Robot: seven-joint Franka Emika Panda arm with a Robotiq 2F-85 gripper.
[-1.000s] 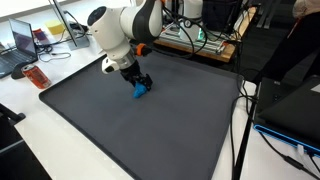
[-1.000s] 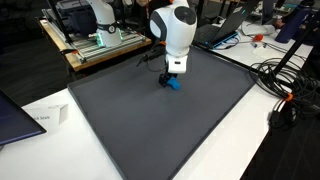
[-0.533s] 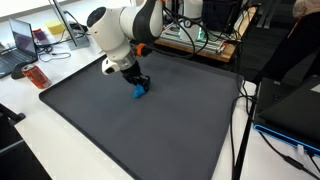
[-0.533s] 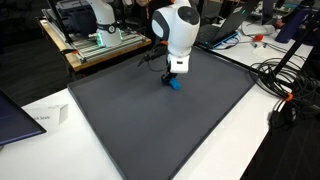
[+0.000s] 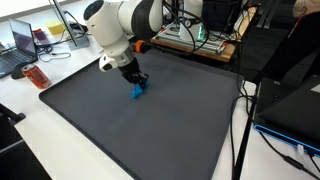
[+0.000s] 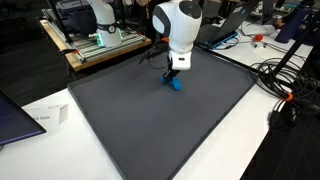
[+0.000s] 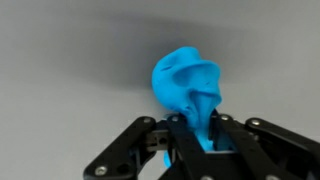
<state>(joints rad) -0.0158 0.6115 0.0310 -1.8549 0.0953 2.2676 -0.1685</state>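
Your claw (image 7: 195, 128) is pinched narrow on the blue lump (image 7: 187, 82). In the wrist view the two dark fingers (image 7: 176, 135) press its lower part from either side. Most of the crumpled, soft-looking lump bulges out beyond the fingertips. In both exterior views the lump (image 5: 138, 91) (image 6: 174, 85) hangs directly under the claw (image 5: 137, 84) (image 6: 174, 78), at the very tip of the white arm. It is low over the dark grey mat (image 5: 150, 130), and you cannot tell from these views whether its underside touches the mat or sits just clear of it. The mat spreads out all round the claw and covers most of the white bench (image 5: 30, 130). The claw stands nearer the mat's far edge than its near one. Well apart from the claw, off the mat's corner, a small red object (image 5: 38, 77) lies on the bench, with an open laptop (image 5: 22, 42) farther out beyond it. In an exterior view a tangle of black cables (image 6: 285, 85) lies past the mat's side edge, also well apart from the claw.
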